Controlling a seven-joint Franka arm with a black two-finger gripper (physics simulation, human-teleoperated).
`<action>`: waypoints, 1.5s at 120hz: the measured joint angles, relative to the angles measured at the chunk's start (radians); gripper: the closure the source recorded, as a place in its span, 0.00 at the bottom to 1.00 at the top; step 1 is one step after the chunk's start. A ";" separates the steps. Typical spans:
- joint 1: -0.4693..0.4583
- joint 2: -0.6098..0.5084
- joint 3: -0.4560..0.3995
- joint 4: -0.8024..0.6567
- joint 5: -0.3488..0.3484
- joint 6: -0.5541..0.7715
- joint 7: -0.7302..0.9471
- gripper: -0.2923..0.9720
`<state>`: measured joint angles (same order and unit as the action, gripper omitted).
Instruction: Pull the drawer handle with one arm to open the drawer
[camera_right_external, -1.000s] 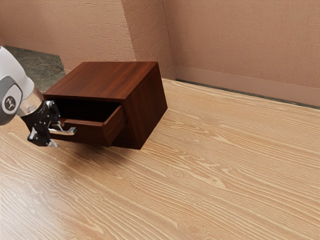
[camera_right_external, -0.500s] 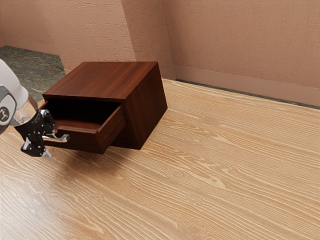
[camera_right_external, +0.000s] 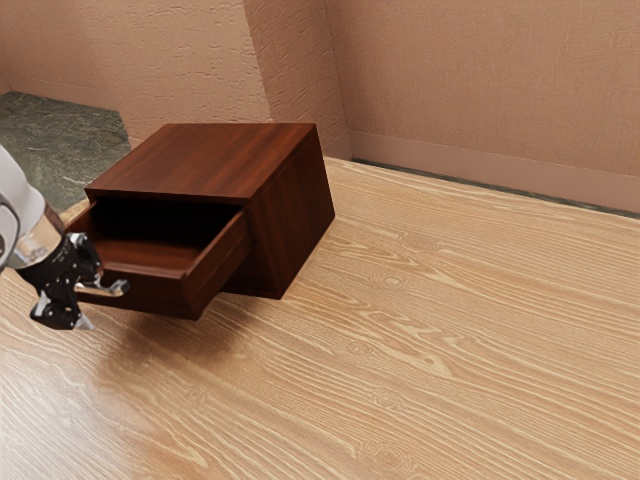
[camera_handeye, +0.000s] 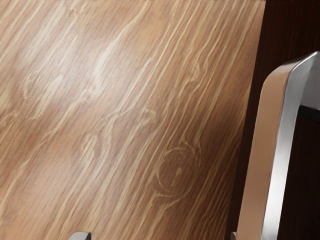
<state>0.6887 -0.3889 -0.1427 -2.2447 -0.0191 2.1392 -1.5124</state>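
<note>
Hanging our hand (camera_right_external: 66, 288) right at the handle (camera_right_external: 110, 288), we are aiming to tug the drawer (camera_right_external: 170, 278) straight out. It is sticking partway out of its box (camera_right_external: 225, 160). We cannot tell whether our hand is pinching.

There it is: the dark reddish-brown wooden drawer (camera_right_external: 160, 292) sits pulled well out of its matching wooden cabinet (camera_right_external: 290, 200), level, with its shadowed inside open from above. On the drawer's front, the silver metal bar handle (camera_right_external: 105, 288) juts toward the exterior view's left.
</note>
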 joint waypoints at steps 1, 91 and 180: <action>0.000 -0.001 0.000 -0.001 0.000 0.000 0.000 0.52; 0.017 -0.061 0.000 -0.020 0.000 0.000 0.004 0.52; -0.429 0.073 0.180 0.573 0.008 -0.725 0.007 0.27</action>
<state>0.2595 -0.3160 0.0374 -1.6714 -0.0114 1.4144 -1.5057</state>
